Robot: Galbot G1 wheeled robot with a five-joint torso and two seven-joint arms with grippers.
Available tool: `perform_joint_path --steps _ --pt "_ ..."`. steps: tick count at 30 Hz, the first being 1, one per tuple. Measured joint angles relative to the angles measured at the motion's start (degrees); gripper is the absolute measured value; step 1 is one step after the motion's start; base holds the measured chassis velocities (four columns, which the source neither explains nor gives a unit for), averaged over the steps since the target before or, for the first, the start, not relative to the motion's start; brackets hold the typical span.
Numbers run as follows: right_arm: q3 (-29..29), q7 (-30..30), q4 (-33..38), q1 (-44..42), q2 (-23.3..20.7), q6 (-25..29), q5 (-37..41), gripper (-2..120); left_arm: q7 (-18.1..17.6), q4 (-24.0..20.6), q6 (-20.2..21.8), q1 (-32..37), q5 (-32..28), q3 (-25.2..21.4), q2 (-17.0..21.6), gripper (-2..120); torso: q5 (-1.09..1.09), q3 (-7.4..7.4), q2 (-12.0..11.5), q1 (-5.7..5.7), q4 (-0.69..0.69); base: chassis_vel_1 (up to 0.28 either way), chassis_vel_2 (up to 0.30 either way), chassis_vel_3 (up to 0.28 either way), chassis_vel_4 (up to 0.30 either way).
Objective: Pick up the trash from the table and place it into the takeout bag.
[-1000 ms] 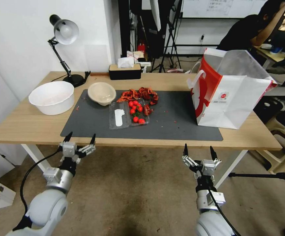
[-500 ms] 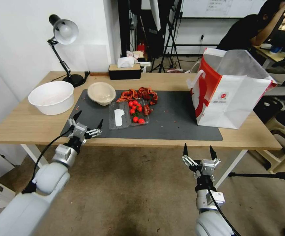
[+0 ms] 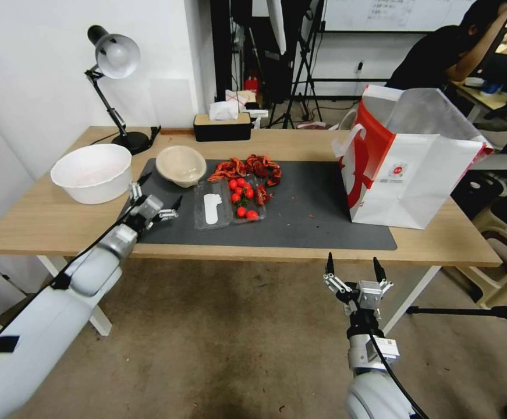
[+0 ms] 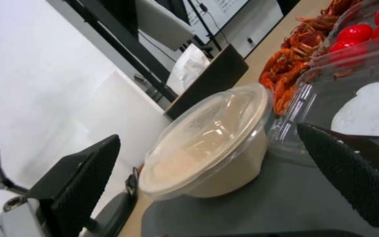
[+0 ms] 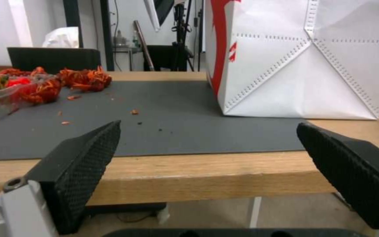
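The trash lies on the dark mat point(image 3: 311, 215) of the table point(image 3: 43, 224): a beige paper bowl point(image 3: 180, 164) with a clear lid, a clear tray point(image 3: 212, 210) of cherry tomatoes, and red crayfish shells point(image 3: 247, 167). My left gripper point(image 3: 161, 191) hovers open over the mat's left edge, just in front of the beige bowl point(image 4: 211, 144), which sits between its fingers in the left wrist view. The takeout bag point(image 3: 410, 163) stands open at the mat's right end. In front of the table's front edge, my right gripper point(image 3: 352, 262) is open and holds nothing, facing the bag point(image 5: 308, 59).
A large white bowl point(image 3: 92, 171) sits left of the mat, beside my left arm. A desk lamp point(image 3: 113, 58) and a black tissue box point(image 3: 222, 125) stand along the far edge. Tripods and a seated person are behind the table.
My left arm has moved in from the table's front edge and reached forward over the mat toward the beige bowl. The right arm has stayed put.
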Motion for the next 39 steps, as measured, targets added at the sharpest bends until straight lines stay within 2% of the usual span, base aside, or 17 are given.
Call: perform_joint_path --steps 1,2,4,5,8,9,12,13,15,16,18,21,31,39 --pt "0.11 0.00 0.01 0.08 0.11 -0.03 -0.01 100 0.34 2.47 -0.45 -3.08 1.21 1.71 0.48 100 -0.02 0.00 0.00 0.00 -0.01 0.000 0.000 0.000 0.000" --pt "0.11 0.00 0.01 0.08 0.11 -0.03 -0.01 100 0.34 2.47 -0.45 -3.08 1.21 1.71 0.48 100 -0.02 0.00 0.00 0.00 -0.01 0.000 0.000 0.000 0.000" --pt "0.22 0.00 0.02 0.20 0.37 -0.11 -0.05 100 0.57 5.76 -0.83 -8.70 2.81 4.88 0.73 99 -0.01 0.00 0.00 0.00 -0.02 0.000 0.000 0.000 0.000" --pt "0.22 0.00 0.02 0.20 0.37 -0.11 -0.05 100 0.57 5.76 -0.83 -8.70 2.81 4.88 0.73 99 -0.01 0.00 0.00 0.00 -0.02 0.000 0.000 0.000 0.000" --pt "0.65 0.06 0.03 0.15 0.61 -0.15 -0.08 100 0.65 9.48 -0.83 -14.64 3.77 9.92 0.06 93 -0.01 0.00 0.00 0.00 -0.01 0.000 0.000 0.000 0.000" --pt "0.65 0.06 0.03 0.15 0.61 -0.15 -0.08 100 0.65 9.48 -0.83 -14.64 3.77 9.92 0.06 93 -0.01 0.00 0.00 0.00 -0.01 0.000 0.000 0.000 0.000" --pt "1.11 0.18 -0.01 0.08 0.65 -0.15 -0.08 100 0.79 12.72 -1.03 -17.99 4.16 13.52 -1.04 82 -0.01 0.00 0.00 0.00 -0.01 0.000 0.000 0.000 0.000" --pt "1.11 0.18 -0.01 0.08 0.65 -0.15 -0.08 100 0.79 12.72 -1.03 -17.99 4.16 13.52 -1.04 82 -0.01 0.00 0.00 0.00 -0.01 0.000 0.000 0.000 0.000" --pt "1.16 0.21 -0.20 0.23 0.74 -0.15 -0.08 100 0.80 14.70 -1.54 -19.81 4.39 15.63 -1.41 73 -0.01 0.00 0.01 -0.01 -0.01 0.000 0.000 0.000 0.000" --pt "1.16 0.21 -0.20 0.23 0.74 -0.15 -0.08 100 0.80 14.70 -1.54 -19.81 4.39 15.63 -1.41 73 -0.01 0.00 0.01 -0.01 -0.01 0.000 0.000 0.000 0.000" --pt "1.15 0.23 -0.54 0.50 0.80 -0.15 -0.06 100 0.78 15.59 -1.63 -20.71 4.40 16.29 -1.60 61 -0.01 0.00 0.01 -0.01 -0.01 0.000 0.000 0.000 0.000" --pt "1.14 0.25 -0.76 0.67 0.83 -0.15 -0.03 100 0.79 16.30 -1.77 -21.19 4.58 16.47 -1.82 55 -0.01 0.00 0.01 0.00 0.00 0.000 0.000 0.000 0.000" --pt "1.11 0.33 -1.03 0.72 0.85 -0.09 -0.01 100 0.70 18.15 -2.20 -21.76 5.01 16.72 -2.41 50 -0.01 0.00 0.01 -0.01 -0.01 0.000 0.000 0.000 0.000" --pt "1.11 0.36 -1.09 0.56 1.01 -0.01 0.00 100 0.41 19.25 -2.43 -22.03 5.13 16.71 -2.79 37 -0.01 -0.01 0.01 -0.01 -0.01 0.000 0.000 0.000 0.000"
